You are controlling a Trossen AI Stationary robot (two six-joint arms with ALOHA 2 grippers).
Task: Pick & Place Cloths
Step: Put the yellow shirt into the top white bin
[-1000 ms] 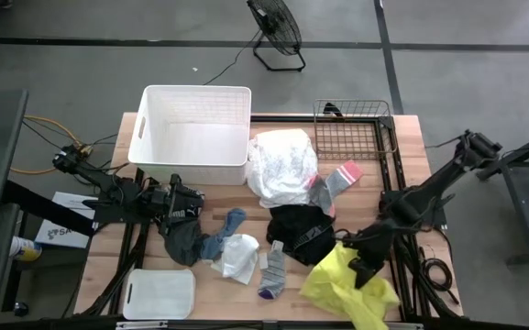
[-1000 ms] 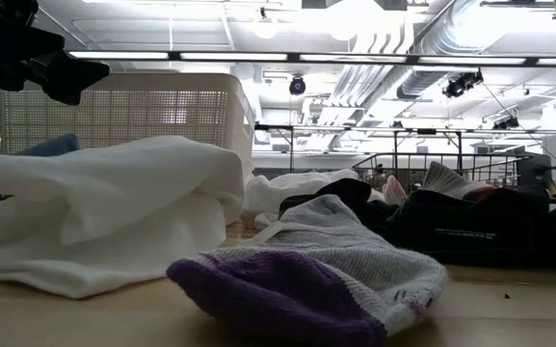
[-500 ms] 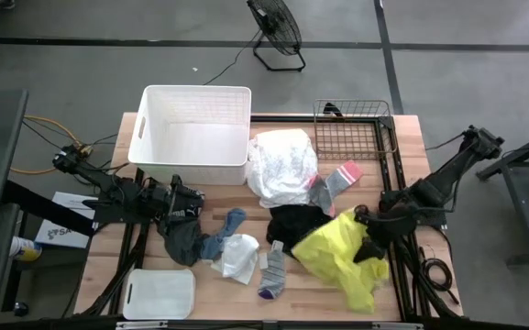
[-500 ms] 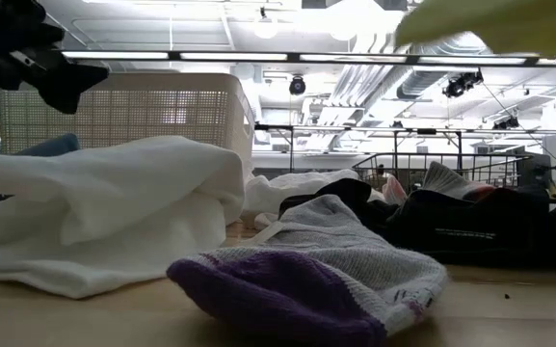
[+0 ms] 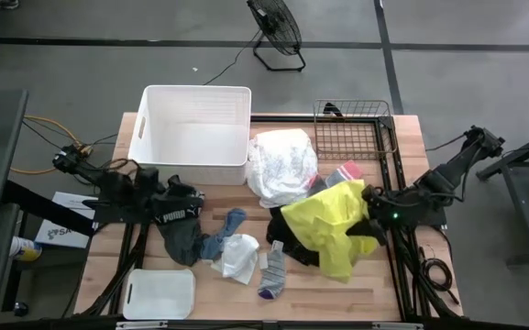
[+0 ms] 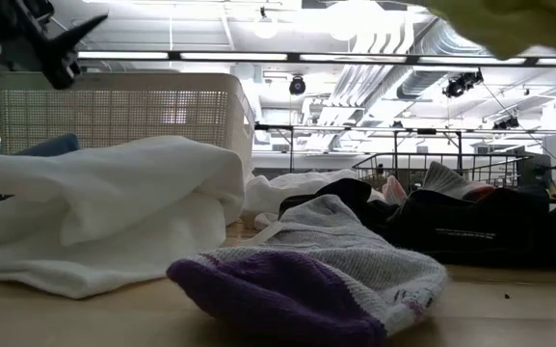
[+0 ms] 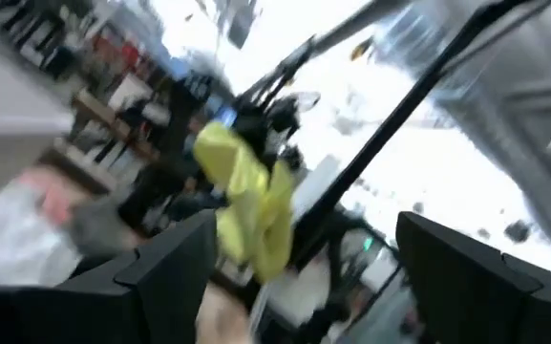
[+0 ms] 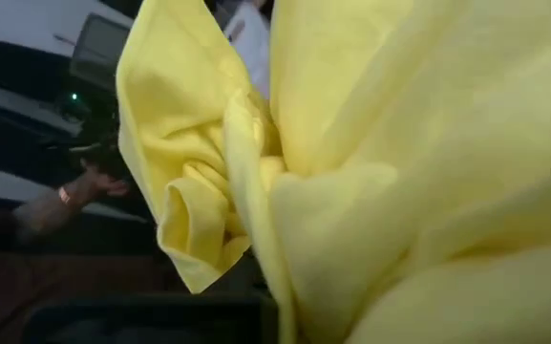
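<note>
My right gripper (image 5: 368,199) is shut on the neon yellow cloth (image 5: 326,226), which hangs in the air over the black garment (image 5: 289,240); it fills the right wrist view (image 8: 380,162) and shows at the low view's top (image 6: 518,19). My left gripper (image 5: 189,194) is open at the table's left, above the dark grey garment with the lettered waistband (image 5: 169,217), which lies on the table. In its wrist view the fingers (image 7: 304,229) stand wide apart with nothing between them. White cloth (image 5: 239,258) and blue sock (image 5: 225,232) lie nearby. My right gripper holds the neon yellow cloth by a bunched part at its right end (image 5: 356,203); the cloth itself hides the fingers. The gripper comes from the table's right side. The cloth is lifted clear and hangs slack in folds (image 8: 199,220) below and left of the gripper.
White bin (image 5: 195,133) at the far left, wire basket (image 5: 354,128) at the far right, white lid (image 5: 159,293) at the near-left corner. A large white garment (image 5: 282,165), a grey-pink sock (image 5: 342,174) and a grey-purple sock (image 5: 273,272) lie mid-table.
My right gripper has risen and moved from the near right corner toward the table's middle and far edge, lifting the yellow cloth off the table; it now hangs over the black garment. My left gripper has risen and tipped up, uncovering the lettered waistband.
</note>
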